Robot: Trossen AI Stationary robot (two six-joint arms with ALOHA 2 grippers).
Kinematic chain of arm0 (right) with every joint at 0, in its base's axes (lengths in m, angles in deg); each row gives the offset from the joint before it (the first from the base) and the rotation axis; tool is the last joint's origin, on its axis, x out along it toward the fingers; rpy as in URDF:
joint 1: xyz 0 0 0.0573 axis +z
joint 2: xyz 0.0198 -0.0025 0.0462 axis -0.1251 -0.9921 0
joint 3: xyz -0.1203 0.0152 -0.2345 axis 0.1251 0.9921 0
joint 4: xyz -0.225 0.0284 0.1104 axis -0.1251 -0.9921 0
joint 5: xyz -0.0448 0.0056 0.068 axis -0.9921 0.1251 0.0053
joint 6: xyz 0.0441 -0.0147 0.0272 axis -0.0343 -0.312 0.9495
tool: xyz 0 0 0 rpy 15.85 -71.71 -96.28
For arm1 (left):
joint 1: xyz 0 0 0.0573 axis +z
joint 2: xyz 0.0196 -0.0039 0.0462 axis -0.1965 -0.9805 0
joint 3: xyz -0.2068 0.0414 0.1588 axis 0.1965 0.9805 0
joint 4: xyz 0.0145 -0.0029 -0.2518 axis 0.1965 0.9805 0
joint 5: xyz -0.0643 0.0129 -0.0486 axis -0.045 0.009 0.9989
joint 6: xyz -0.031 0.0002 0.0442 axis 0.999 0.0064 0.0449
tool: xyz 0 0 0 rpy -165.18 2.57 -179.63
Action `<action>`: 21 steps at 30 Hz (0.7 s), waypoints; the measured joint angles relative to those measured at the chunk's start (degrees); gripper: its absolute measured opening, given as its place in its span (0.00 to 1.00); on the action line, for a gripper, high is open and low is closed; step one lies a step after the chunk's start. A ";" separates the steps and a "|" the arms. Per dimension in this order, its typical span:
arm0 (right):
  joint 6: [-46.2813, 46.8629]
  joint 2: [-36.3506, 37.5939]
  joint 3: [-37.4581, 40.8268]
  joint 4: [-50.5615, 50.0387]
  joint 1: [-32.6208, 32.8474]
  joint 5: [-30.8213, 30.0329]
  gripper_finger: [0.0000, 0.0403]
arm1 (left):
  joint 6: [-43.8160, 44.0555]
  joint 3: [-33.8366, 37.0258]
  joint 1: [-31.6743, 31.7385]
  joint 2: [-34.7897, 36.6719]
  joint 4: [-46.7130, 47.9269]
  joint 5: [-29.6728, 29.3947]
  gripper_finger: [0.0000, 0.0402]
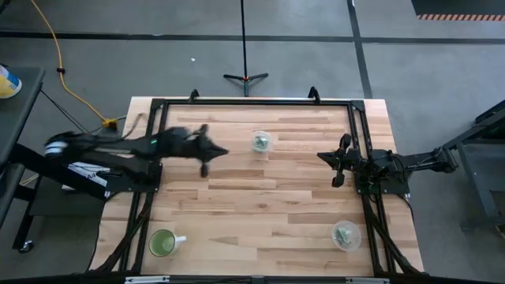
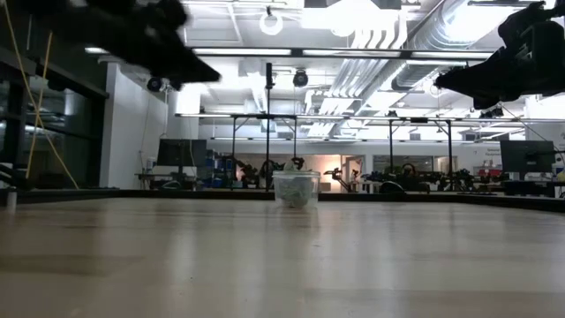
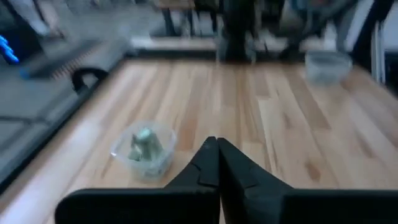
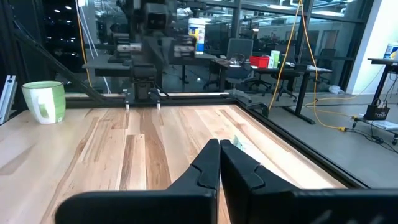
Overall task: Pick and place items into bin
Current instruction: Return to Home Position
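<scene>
Green-and-white scraps [image 1: 261, 143] lie in two clear bins [image 1: 357, 241] on the wooden table [image 1: 260, 197], one at mid-table and one near the right front corner. Left gripper [image 1: 224, 151] and right gripper [image 1: 322, 157] hover above the table, fingers pressed together.

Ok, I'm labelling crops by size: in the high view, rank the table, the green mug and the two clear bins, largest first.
1. table
2. lower-right bin and green mug, too alike to rank
3. upper-middle bin, slightly smaller
</scene>
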 joint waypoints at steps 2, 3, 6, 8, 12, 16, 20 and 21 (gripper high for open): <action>0.00 -0.02 0.00 0.03 0.00 0.00 0.00 | 1.75 6.23 -1.67 7.85 -3.10 -2.47 0.07; 0.00 0.01 0.00 0.04 0.00 0.00 0.00 | 2.69 8.72 -2.44 11.51 -3.25 -3.42 0.07; 0.00 0.01 0.00 0.04 0.00 0.04 0.01 | 4.94 14.19 -5.02 22.35 -2.20 -7.31 0.09; -0.10 -0.02 0.00 0.04 0.00 0.57 0.01 | 4.91 16.61 -6.99 28.52 -0.72 -10.49 0.11; 0.06 -0.01 0.00 0.01 0.01 2.71 0.01 | 4.45 19.28 -11.24 40.19 7.18 -15.94 0.12; 3.34 0.01 -0.02 -0.20 0.00 2.93 0.00 | 2.49 21.43 -15.52 49.29 11.91 -18.54 0.08; 1.80 -0.02 -0.02 -0.26 0.00 3.15 0.01 | 0.09 22.09 -18.72 53.12 14.21 -19.84 0.07; 0.68 -0.02 -0.02 -0.26 0.00 3.13 0.01 | -0.52 21.99 -19.28 52.96 14.36 -20.03 0.08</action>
